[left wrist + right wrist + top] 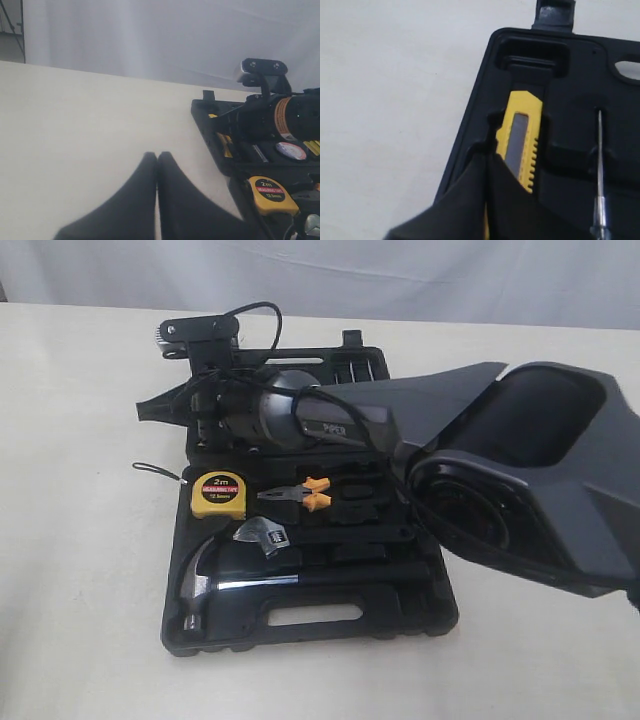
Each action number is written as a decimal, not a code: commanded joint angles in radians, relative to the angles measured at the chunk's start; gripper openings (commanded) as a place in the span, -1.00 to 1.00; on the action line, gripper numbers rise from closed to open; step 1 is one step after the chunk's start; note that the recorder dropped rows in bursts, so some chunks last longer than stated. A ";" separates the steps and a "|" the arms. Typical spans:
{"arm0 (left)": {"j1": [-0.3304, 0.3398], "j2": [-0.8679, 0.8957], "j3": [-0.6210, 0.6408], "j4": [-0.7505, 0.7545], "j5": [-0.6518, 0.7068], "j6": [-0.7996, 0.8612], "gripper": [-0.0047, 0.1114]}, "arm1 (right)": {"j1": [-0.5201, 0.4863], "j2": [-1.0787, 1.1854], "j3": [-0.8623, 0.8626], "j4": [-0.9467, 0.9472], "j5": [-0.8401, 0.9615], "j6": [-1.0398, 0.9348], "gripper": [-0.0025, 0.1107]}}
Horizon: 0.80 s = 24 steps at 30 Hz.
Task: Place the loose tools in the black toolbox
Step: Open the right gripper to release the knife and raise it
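Observation:
The black toolbox (420, 625) lies open on the table. In its near half sit the yellow tape measure (217, 494) and the orange-handled pliers (300, 495). The yellow-black utility knife (520, 145) lies in a slot at the edge of the far half. My right gripper (487, 156) is shut, its tips right over the knife's near end, and nothing shows between the fingers. The exterior view shows that right gripper (143, 412) reaching across to the box's far left. The small tape roll (291, 150) sits in the far half. My left gripper (157, 155) hangs shut over bare table, left of the box.
A chrome claw hammer (205, 590) and a small clear packet lie in the near half. A screwdriver shaft (599, 150) runs beside the knife slot. A latch (554, 12) sticks out at the box's corner. White table (80, 570) surrounds the box.

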 commanded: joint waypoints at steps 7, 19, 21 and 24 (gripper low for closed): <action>-0.006 0.004 -0.005 0.004 0.001 -0.001 -0.92 | -0.024 0.015 0.002 -0.056 0.011 0.028 -0.96; -0.006 0.004 -0.005 0.004 0.001 -0.001 -0.92 | -0.027 0.008 0.002 -0.110 0.002 0.045 -0.96; -0.006 0.004 -0.005 0.004 0.001 -0.001 -0.92 | -0.027 0.019 0.002 -0.097 -0.039 0.043 -0.96; -0.006 0.004 -0.005 0.004 0.001 -0.001 -0.92 | -0.027 0.022 0.002 -0.066 -0.062 0.043 -0.96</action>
